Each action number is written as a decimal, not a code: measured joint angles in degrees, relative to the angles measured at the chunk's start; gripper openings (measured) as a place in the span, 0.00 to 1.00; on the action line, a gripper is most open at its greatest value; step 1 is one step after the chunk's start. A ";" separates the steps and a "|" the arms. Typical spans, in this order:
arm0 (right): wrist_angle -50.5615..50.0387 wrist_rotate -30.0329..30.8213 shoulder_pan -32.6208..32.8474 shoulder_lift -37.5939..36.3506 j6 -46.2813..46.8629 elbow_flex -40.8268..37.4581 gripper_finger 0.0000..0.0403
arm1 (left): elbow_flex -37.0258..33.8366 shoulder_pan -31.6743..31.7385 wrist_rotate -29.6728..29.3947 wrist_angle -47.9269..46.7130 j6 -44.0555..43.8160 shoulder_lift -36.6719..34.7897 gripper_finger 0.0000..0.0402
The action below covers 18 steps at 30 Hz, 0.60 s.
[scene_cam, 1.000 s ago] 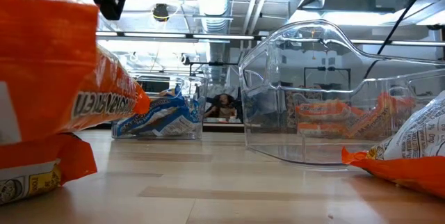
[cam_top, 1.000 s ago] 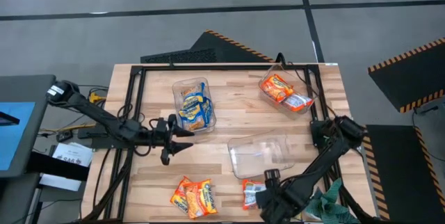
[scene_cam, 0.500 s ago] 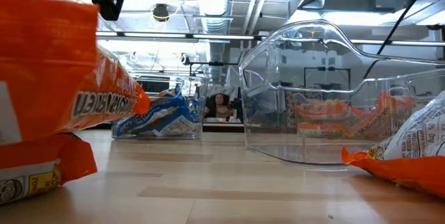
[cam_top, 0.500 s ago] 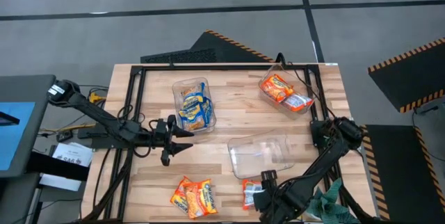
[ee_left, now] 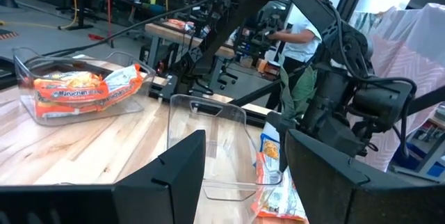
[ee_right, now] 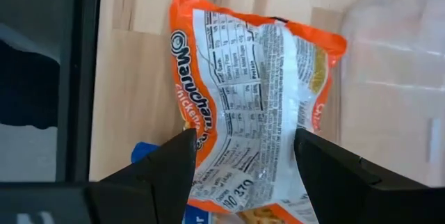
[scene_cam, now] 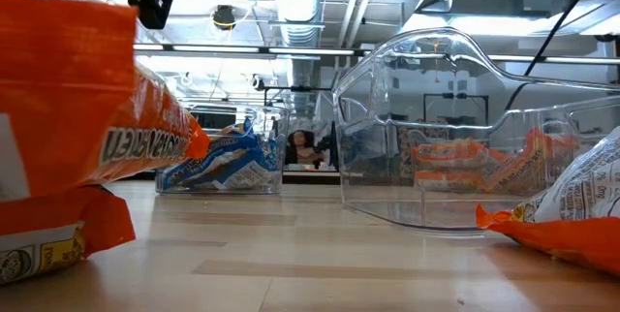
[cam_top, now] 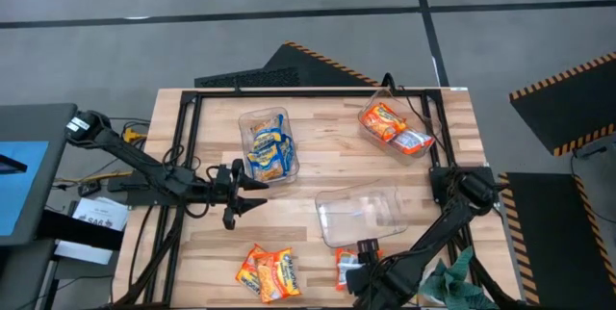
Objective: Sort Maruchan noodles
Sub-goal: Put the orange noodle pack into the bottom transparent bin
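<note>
An orange and silver-white Maruchan packet lies flat, label side down, near the table's near edge, and fills the right wrist view. My right gripper hovers over it, open, with one finger on either side of its end. Two orange packets lie to its left, overlapping. My left gripper hangs open above the table's left middle, holding nothing, and faces an empty clear bin. One clear bin holds yellow-and-blue packets. Another holds orange-red packets.
The empty clear bin sits just beyond the packet under my right gripper. A green cloth lies at the near right corner. A black frame runs along the table's left, far and right sides. People move in the room behind.
My right gripper has moved a little toward the table's left, over the orange and silver-white packet, still open. My left arm and the packets have stayed where they were.
</note>
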 joint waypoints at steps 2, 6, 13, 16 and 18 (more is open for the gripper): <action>-0.04 0.39 -0.09 -0.12 0.00 0.04 0.66 | 0.00 0.00 0.00 0.01 0.01 0.00 0.47; -0.11 0.45 -0.34 -0.09 0.00 0.04 0.66 | 0.00 0.00 0.00 0.02 0.02 0.00 0.47; 1.24 0.42 -0.37 -0.07 0.61 -1.89 0.60 | 0.00 0.00 0.00 0.02 0.02 0.00 0.47; 1.13 0.11 -0.37 -0.11 1.49 -2.87 0.56 | 0.00 0.00 0.01 0.02 0.02 0.00 0.47; 0.98 0.08 -0.37 -0.09 1.55 -2.93 0.53 | 0.00 0.00 0.01 0.02 0.02 -0.01 0.47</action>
